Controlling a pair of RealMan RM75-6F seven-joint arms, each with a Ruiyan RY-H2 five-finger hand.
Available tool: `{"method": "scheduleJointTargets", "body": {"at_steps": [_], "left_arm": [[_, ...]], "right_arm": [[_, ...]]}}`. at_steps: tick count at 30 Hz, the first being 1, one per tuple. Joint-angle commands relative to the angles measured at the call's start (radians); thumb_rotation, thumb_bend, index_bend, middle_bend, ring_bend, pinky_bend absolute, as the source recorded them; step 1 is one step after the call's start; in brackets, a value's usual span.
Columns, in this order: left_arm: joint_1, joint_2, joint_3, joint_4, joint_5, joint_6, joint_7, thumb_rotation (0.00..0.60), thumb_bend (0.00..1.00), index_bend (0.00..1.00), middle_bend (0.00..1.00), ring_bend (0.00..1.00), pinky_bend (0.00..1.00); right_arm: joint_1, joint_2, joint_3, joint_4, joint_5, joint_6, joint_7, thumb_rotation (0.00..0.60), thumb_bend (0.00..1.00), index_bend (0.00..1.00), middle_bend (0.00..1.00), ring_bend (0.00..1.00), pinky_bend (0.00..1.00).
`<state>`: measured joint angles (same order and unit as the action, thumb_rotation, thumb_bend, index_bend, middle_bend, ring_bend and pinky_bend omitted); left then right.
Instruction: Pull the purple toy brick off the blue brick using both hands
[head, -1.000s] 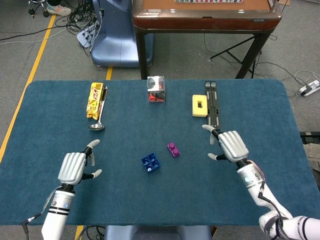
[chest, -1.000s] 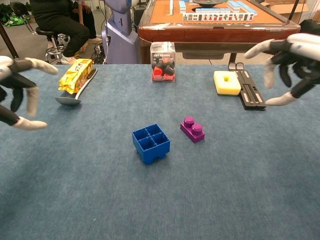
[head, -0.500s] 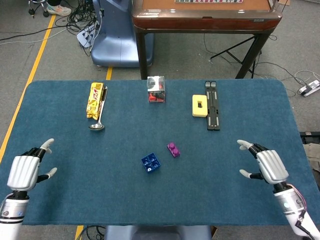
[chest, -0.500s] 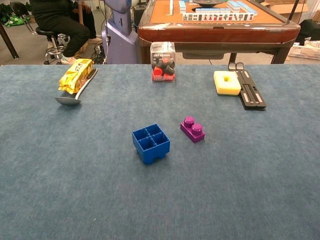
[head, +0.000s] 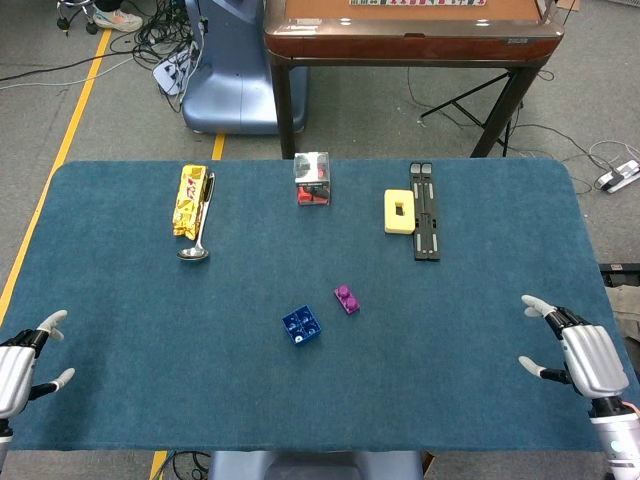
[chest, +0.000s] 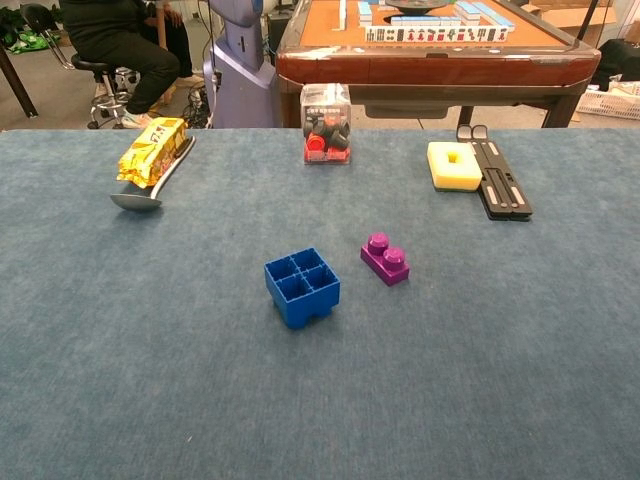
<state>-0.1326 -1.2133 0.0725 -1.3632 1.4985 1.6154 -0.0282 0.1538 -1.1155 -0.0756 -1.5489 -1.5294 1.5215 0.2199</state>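
Table (head: 120, 400), blue cloth top, serves as landmark. Change over the last second: both hands have drawn back from the table's middle to its near corners, and both have dropped out of the chest view entirely. Left hand (head: 15, 368) now sits at the near left corner, fingers apart, holding nothing; right hand (head: 585, 358) at the near right corner, likewise spread and empty. Judgement: separation looks done and the arms are retreating, since the two bricks lie apart. Blue brick (chest: 302, 287) rests near the table's centre, open cells facing up; purple toy brick (chest: 385, 258) lies just beside it toward the right and far edge, studs up, not touching it. Both bricks are well apart from either hand, roughly midway between them. Along the far side of the table: black strip (head: 425, 223), yellow snack packet (head: 190, 200), clear box (head: 312, 178), yellow block (head: 399, 211), spoon (head: 199, 235).
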Motion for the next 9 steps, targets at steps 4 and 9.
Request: {"method": "scheduleJointTargets", "body": {"at_steps": [4, 9], "left_arm": [[0.001, 0.018, -0.007, -0.031, 0.031, -0.009, 0.042, 0.6, 0.0, 0.22, 0.41, 0.43, 0.61], [0.015, 0.024, -0.011, -0.041, 0.039, -0.008, 0.051, 0.6, 0.0, 0.22, 0.41, 0.43, 0.61]], "right_arm": [[-0.005, 0.004, 0.014, 0.01, -0.001, -0.022, 0.023, 0.6, 0.0, 0.22, 0.33, 0.29, 0.47], [0.004, -0.001, 0.029, 0.011, -0.01, -0.043, 0.035, 0.6, 0.0, 0.22, 0.33, 0.29, 0.47]]}}
